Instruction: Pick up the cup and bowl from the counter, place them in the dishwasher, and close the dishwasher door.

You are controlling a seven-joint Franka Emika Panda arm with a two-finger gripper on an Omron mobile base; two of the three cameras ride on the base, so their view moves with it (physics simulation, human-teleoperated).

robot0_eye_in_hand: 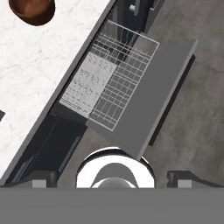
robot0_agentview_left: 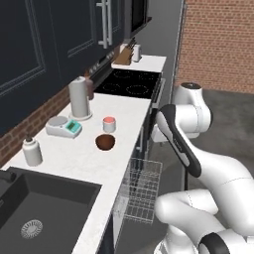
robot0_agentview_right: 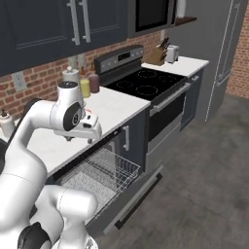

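Wide apart stand the two dark fingertips (robot0_eye_in_hand: 38, 180) of the gripper (robot0_eye_in_hand: 114, 179) at 6 o'clock in the hand view, and they grip nothing; the claw looks straight down over the open dishwasher (robot0_eye_in_hand: 114, 94). Below it the silver wire rack (robot0_eye_in_hand: 118, 74) is pulled out above the dishwasher door (robot0_eye_in_hand: 155, 98), which lies flat and lowered, reaching toward 2 o'clock over the grey floor (robot0_eye_in_hand: 197, 118). At 11 o'clock in that view the bowl (robot0_eye_in_hand: 33, 11) sits on the white counter (robot0_eye_in_hand: 39, 65), partly cut by the edge. In the left base view the bowl (robot0_agentview_left: 105, 142) stands upright near the counter's front edge (robot0_agentview_left: 74, 158), with the cup (robot0_agentview_left: 109, 124) just beside it at 12 o'clock, the two apart. A paper towel roll and a small scale (robot0_agentview_left: 64, 127) stand at 10 o'clock from the cup, a white soap bottle (robot0_agentview_left: 32, 151) at 9 o'clock from the bowl, and the black sink (robot0_agentview_left: 39, 211) at 7 o'clock.
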